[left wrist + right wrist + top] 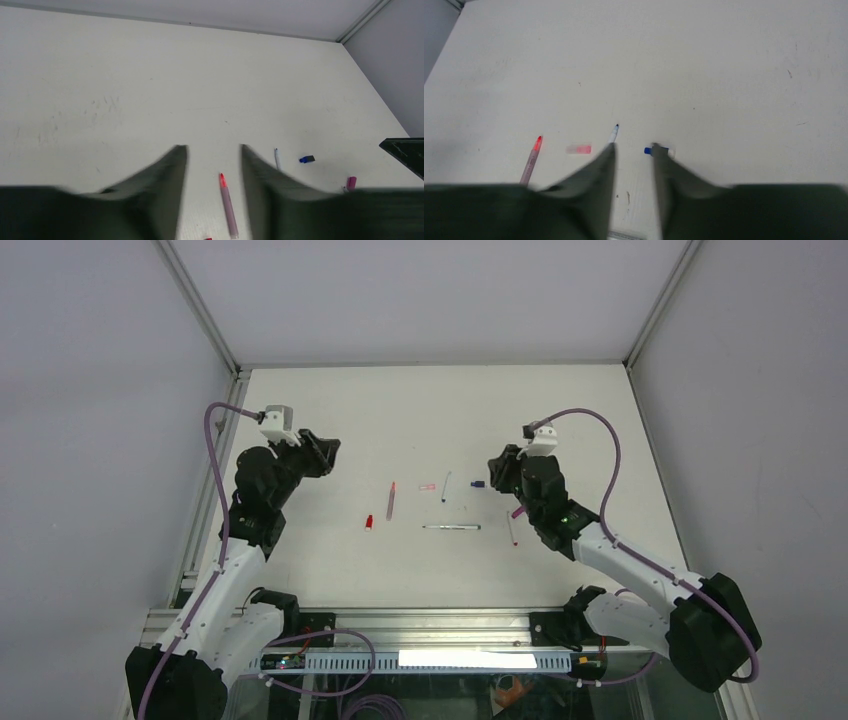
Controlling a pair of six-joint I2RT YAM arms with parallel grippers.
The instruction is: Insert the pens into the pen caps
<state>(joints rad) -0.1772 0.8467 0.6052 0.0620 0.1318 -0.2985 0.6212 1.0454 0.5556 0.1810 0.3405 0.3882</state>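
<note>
Left gripper [328, 453] and right gripper [496, 472] hang partly open, empty, flanking the loose pens [391, 500] and caps [369, 523], probably so each can grab one.

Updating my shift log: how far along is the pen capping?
Done: nothing; red cap, pale pink cap and blue cap lie loose, apart from the pens. In hand: nothing; left gripper and right gripper hang open, empty. Left: capping every pen.
</note>
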